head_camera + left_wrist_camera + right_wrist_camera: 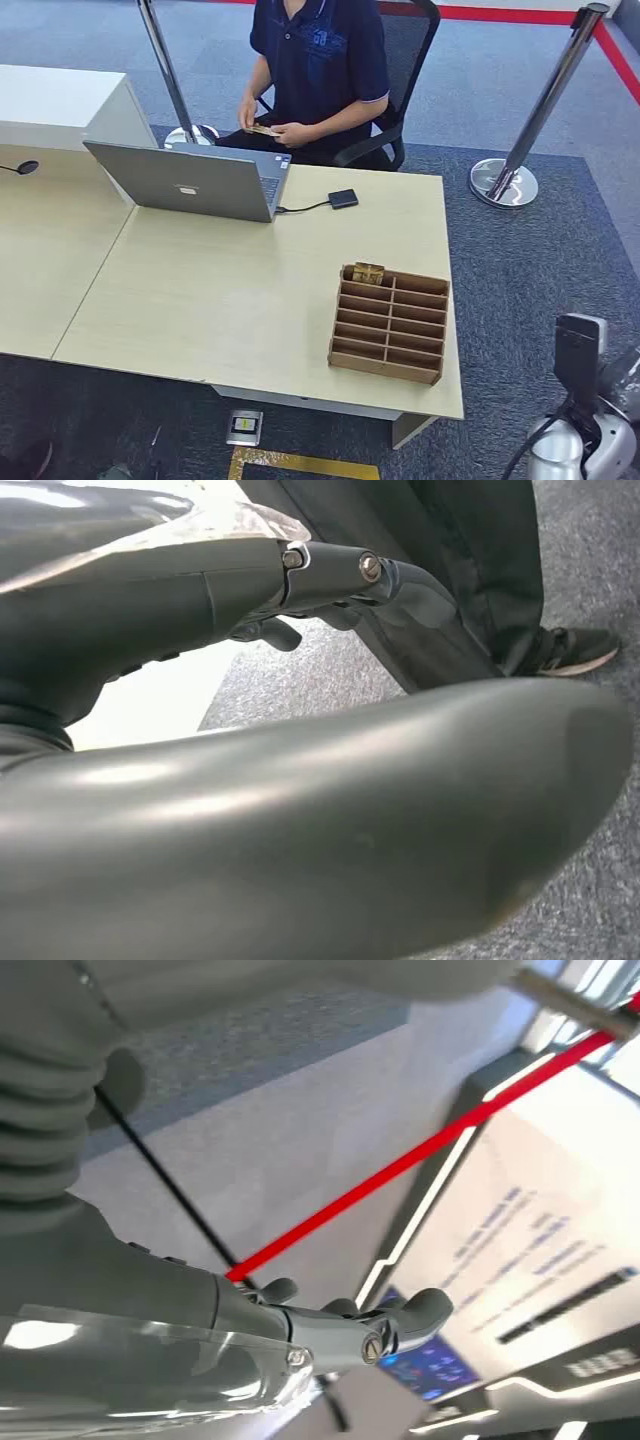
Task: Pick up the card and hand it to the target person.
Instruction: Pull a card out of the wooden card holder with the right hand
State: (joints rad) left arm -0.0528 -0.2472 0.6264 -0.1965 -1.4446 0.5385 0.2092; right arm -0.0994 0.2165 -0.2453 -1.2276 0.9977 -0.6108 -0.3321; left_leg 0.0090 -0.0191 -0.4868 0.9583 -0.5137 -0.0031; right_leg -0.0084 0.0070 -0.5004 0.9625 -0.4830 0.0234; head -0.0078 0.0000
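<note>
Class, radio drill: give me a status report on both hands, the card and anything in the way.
Left hand and right hand hold nothing, off the table. One card in the wooden organizer. Seated person holds another. Nothing in the way.

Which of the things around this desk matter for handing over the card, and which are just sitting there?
For the job: card in the seated person's hands; wooden card rack with a pack in its far-left slot; right hand, holding nothing; left hand.

Just lying about: laptop, black drive cabled to it, barrier posts, desk.
</note>
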